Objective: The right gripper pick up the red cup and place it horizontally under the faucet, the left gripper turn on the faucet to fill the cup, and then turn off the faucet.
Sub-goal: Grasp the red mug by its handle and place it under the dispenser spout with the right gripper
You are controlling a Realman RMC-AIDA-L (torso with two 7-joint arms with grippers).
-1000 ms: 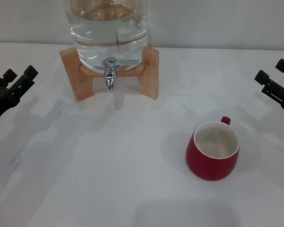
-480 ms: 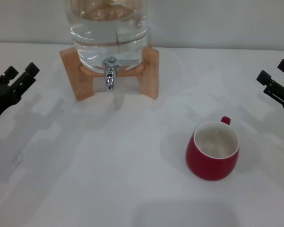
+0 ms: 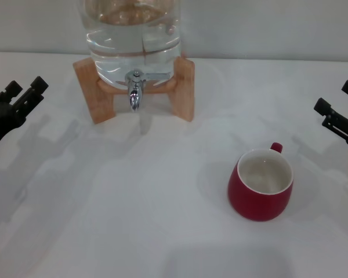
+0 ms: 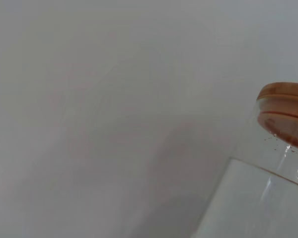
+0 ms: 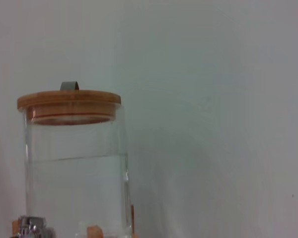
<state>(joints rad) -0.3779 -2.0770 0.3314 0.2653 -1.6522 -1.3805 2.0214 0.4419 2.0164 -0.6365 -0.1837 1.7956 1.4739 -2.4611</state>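
- The red cup [image 3: 261,186] stands upright on the white table [image 3: 133,220], mouth up, its white inside bare and its small loop handle turned toward the far side.
- The cup sits on the robot's right side of the table, well apart from the faucet [image 3: 134,91] and nearer the robot than it.
- The chrome faucet points its spout down from the front of the clear glass water jar [image 3: 133,35], which rests on a wooden stand [image 3: 185,87] at the far middle of the table.
- In the right wrist view the jar [image 5: 77,173] is partly full of water and capped by a wooden lid [image 5: 69,101].
- The right gripper [image 3: 339,110] hangs at the right edge of the head view, beyond and to the right of the cup, touching nothing; its black fingers are spread apart.
- The left gripper [image 3: 20,95] hangs at the left edge, well apart from the stand, its two fingers parted wide and nothing between them.
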